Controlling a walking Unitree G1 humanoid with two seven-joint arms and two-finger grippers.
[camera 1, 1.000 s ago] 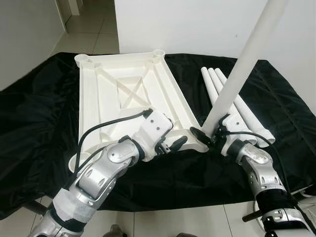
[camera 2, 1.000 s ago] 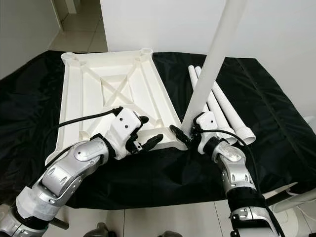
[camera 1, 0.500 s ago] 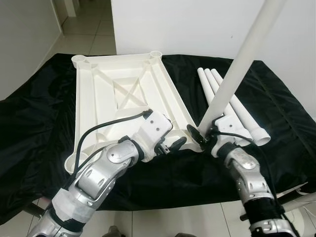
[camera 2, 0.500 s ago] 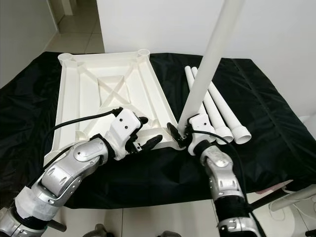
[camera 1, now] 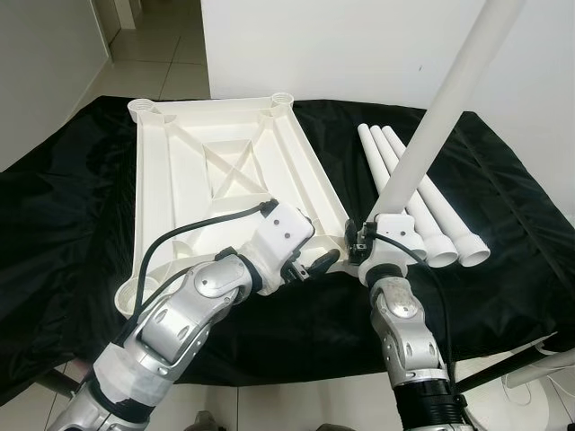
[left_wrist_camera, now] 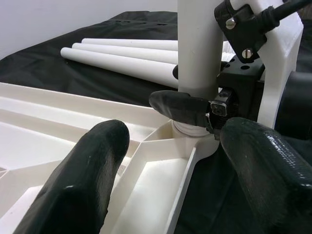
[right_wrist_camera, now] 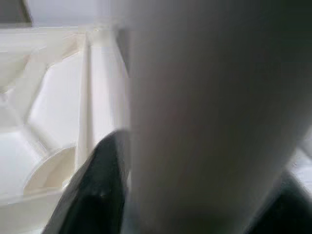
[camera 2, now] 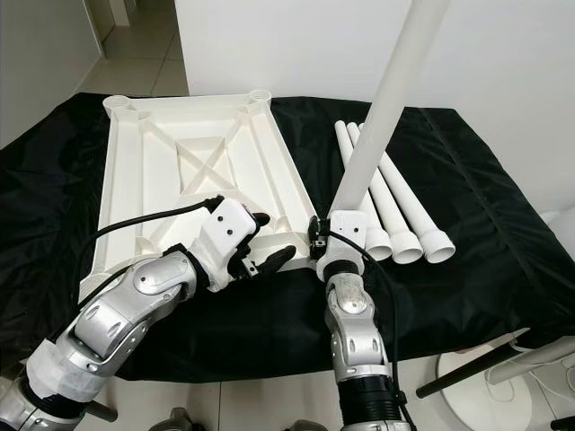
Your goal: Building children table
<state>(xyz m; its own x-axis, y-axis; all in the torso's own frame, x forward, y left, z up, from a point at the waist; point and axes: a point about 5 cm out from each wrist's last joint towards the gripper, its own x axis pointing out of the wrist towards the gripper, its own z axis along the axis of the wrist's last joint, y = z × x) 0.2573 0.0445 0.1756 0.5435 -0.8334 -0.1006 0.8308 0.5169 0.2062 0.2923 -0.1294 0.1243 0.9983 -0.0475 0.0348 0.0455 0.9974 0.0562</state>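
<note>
1. Lying upside down on the black cloth (camera 1: 63, 215), the white plastic table top (camera 1: 180, 180) shows its ribbed underside: raised edges, a crossed brace in the middle and a round socket at each corner.
2. One long white leg (camera 1: 431, 135) stands steeply tilted, its lower end at the near right corner socket (left_wrist_camera: 192, 130) of the table top; in the left wrist view that end sits in the mouth of the socket.
3. Three more white legs (camera 1: 422, 202) lie side by side on the cloth to the right of the table top, their open ends towards the robot.
4. The cloth covers a low counter; beyond it are a white wall (camera 1: 359, 45) and a pale tiled floor (camera 1: 162, 45), and tiles also show at the near edge.
5. The right gripper (camera 1: 370, 244) holds the standing leg just above its lower end; its black fingers (left_wrist_camera: 178, 105) are clamped against the leg's sides, as the left wrist view shows.
6. The left gripper (camera 1: 314, 260) is at the near edge of the table top, just beside the same corner. Its fingers (left_wrist_camera: 83, 180) are spread wide apart and hold nothing, one over the ribbed tray, the other over the cloth beside the socket.
</note>
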